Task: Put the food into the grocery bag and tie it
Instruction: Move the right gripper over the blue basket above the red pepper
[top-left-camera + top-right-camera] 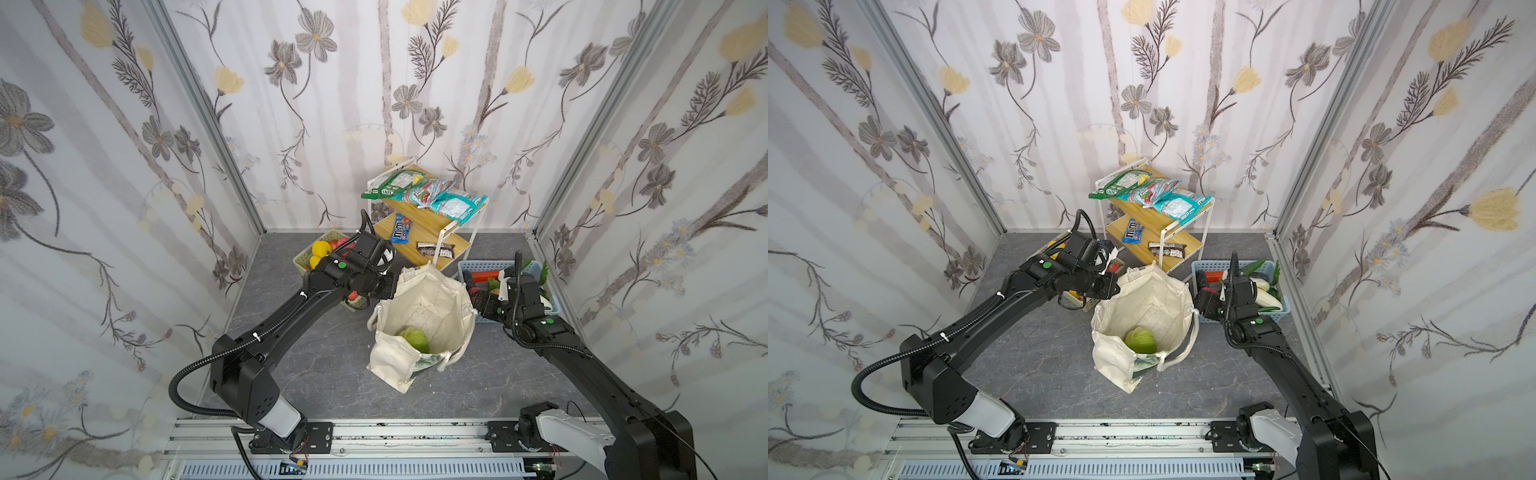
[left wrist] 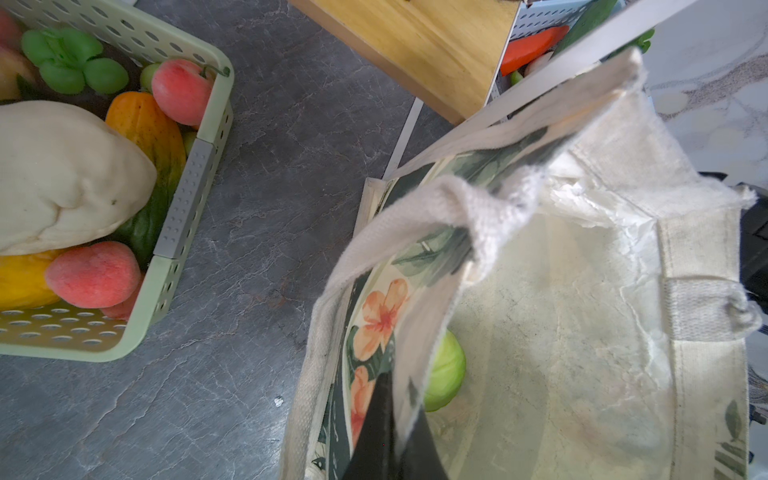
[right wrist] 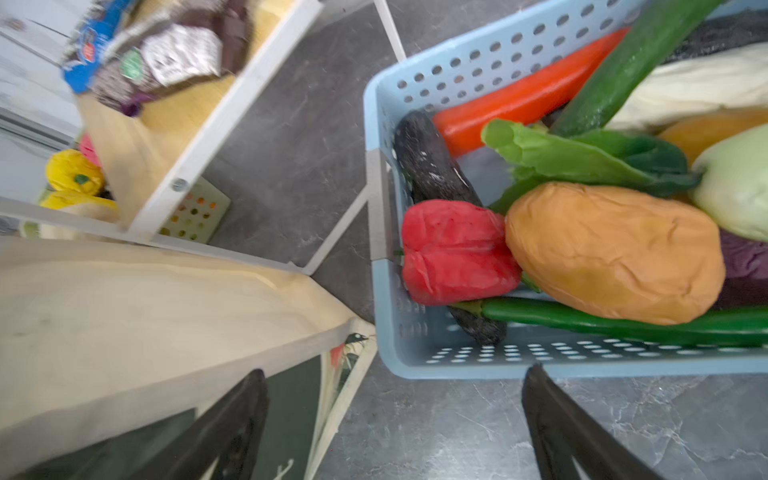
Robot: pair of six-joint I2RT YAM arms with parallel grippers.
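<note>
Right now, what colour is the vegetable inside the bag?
Light green cabbage, clearest in a top view.

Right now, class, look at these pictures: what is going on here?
The left arm's fingers are shut on the rim of the grocery bag, which stands with its mouth open. One green cabbage lies at the bottom of the bag. The right arm's fingers stand open and empty beside the blue basket of toy vegetables, where a red pepper sits near one corner. The bag is not yet tied.
</note>
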